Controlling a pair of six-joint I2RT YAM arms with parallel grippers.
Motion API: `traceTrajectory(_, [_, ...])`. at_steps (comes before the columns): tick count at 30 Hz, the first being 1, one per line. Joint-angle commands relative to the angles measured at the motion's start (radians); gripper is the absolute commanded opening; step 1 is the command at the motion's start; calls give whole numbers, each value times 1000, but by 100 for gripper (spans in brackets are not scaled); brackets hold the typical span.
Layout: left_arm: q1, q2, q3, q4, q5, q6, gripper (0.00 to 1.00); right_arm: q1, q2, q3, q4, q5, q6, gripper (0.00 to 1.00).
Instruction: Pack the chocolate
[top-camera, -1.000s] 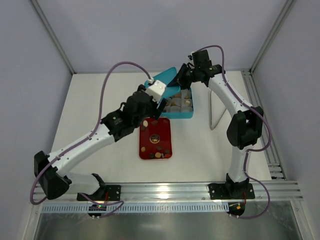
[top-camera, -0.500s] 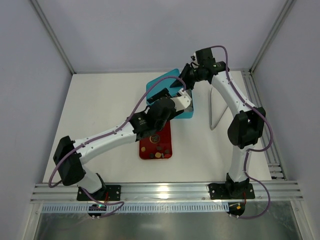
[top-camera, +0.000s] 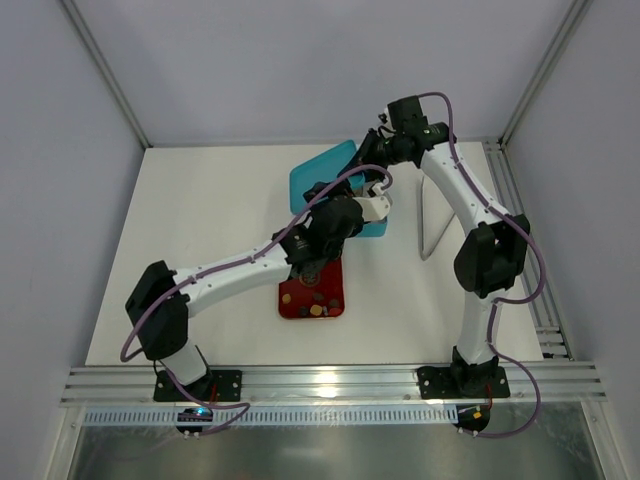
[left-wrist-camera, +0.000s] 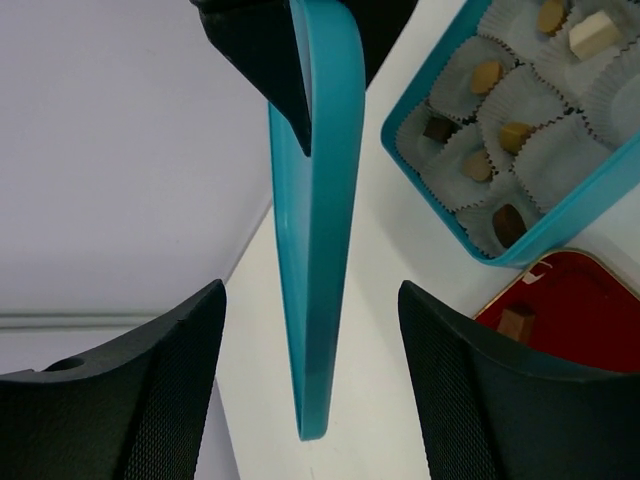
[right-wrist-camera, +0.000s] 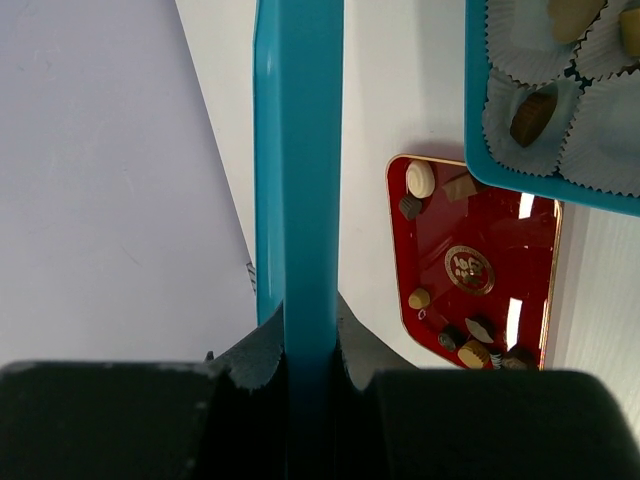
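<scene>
My right gripper (right-wrist-camera: 300, 330) is shut on the edge of the teal lid (right-wrist-camera: 298, 180) and holds it tilted up over the teal box (left-wrist-camera: 455, 215); it also shows in the top view (top-camera: 372, 150). My left gripper (left-wrist-camera: 310, 290) is open, one finger (left-wrist-camera: 130, 390) on each side of the lid's (left-wrist-camera: 315, 250) lower edge, not touching it. Chocolate pieces (left-wrist-camera: 487, 75) sit in the box's paper cups (left-wrist-camera: 560, 150). More chocolates (right-wrist-camera: 421, 178) lie on the red tray (right-wrist-camera: 500, 240). In the top view the left arm (top-camera: 250, 265) hides most of the box.
The red tray (top-camera: 300, 305) lies in front of the box, partly under the left arm. A thin metal stand (top-camera: 428, 225) rises at the right of the box. White walls close the table at the back and sides.
My left arm has swung right from the left of the red tray to partly over it, bringing its open fingers to the lid's lower edge. The right gripper has kept hold of the lid and tilted it up more.
</scene>
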Motion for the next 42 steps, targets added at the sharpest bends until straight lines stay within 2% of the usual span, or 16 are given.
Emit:
traceTrajectory(1, [-2, 21, 33, 163, -79, 97, 68, 8, -58, 27, 9, -27, 17, 4])
traceTrajectory(4, [1, 45, 25, 238, -108, 149, 66, 11, -70, 15, 9, -28, 20, 4])
traceTrajectory(8, [14, 55, 30, 234, -107, 137, 64, 11, -85, -6, 20, -34, 23, 4])
traceTrajectory(12, [37, 60, 27, 231, -107, 114, 56, 11, -96, -17, 32, -44, 33, 4])
traceTrajectory(16, [53, 63, 27, 235, -102, 105, 37, 12, -104, -30, 34, -47, 34, 4])
traceTrajectory(23, [62, 72, 36, 231, -81, 94, 10, 11, -114, -51, 55, -60, 42, 4])
traceTrajectory(24, [64, 72, 41, 228, -78, 91, 2, 11, -116, -51, 57, -63, 42, 4])
traceTrajectory(27, [65, 68, 54, 220, -61, 74, 0, 11, -120, -56, 72, -70, 42, 5])
traceTrajectory(33, [67, 48, 87, 186, -15, 45, 0, 11, -142, -77, 111, -50, 46, 29])
traceTrajectory(34, [67, 46, 90, 174, -10, 40, 0, 11, -150, -82, 132, -44, 51, 39])
traceTrajectory(37, [68, 38, 108, 134, 13, 17, 0, 9, -162, -91, 160, -30, 60, 58])
traceTrajectory(42, [82, 22, 137, 38, 68, -85, 0, -26, -203, -91, 209, 19, 66, 78])
